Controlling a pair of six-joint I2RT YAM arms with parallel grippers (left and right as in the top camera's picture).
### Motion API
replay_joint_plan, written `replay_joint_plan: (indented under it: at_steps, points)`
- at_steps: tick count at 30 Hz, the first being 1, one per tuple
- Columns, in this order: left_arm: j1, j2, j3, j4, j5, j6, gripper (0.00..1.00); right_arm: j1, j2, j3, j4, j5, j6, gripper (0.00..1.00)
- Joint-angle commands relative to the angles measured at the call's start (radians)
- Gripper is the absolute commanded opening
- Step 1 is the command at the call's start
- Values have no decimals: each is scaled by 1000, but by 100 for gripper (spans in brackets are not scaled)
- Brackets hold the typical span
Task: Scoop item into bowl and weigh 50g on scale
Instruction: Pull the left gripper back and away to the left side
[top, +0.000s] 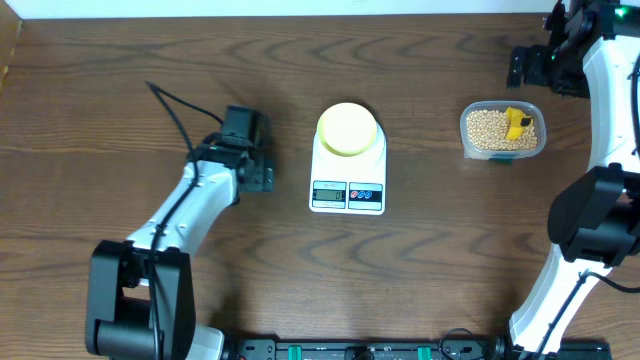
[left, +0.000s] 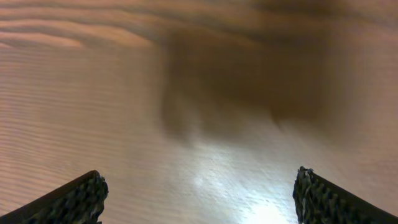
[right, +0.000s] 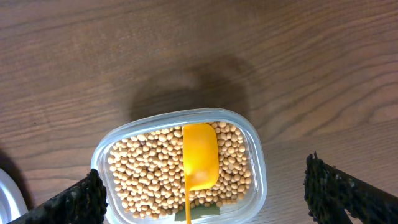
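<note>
A pale yellow-green bowl (top: 348, 129) stands on the white scale (top: 347, 190) at mid-table, display towards the front. To its right a clear plastic tub (top: 466, 140) holds the beige beans (top: 486, 128), with a yellow scoop (top: 516, 122) lying in them. My right gripper (top: 530, 66) hovers open just behind the tub. In the right wrist view the beans (right: 149, 171) and the scoop (right: 199, 155) lie below the right gripper (right: 202, 183), untouched. My left gripper (top: 243, 120) is open left of the scale. The left wrist view shows the left gripper (left: 199, 190) over bare wood.
The brown wooden table (top: 120, 70) runs to a pale edge at the back. A black cable (top: 172, 105) trails from the left arm. The right arm's white links (top: 605, 90) stand along the right side.
</note>
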Motion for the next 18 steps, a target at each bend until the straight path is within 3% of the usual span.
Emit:
replay_joint_plan:
  at_steps: [1, 18]
  points:
    - [49, 8, -10, 33, -14, -11, 98, -3, 0, 14, 0, 11, 0, 99]
    - [218, 12, -10, 214, -14, 24, 98, -3, 0, 14, 0, 11, 0, 99]
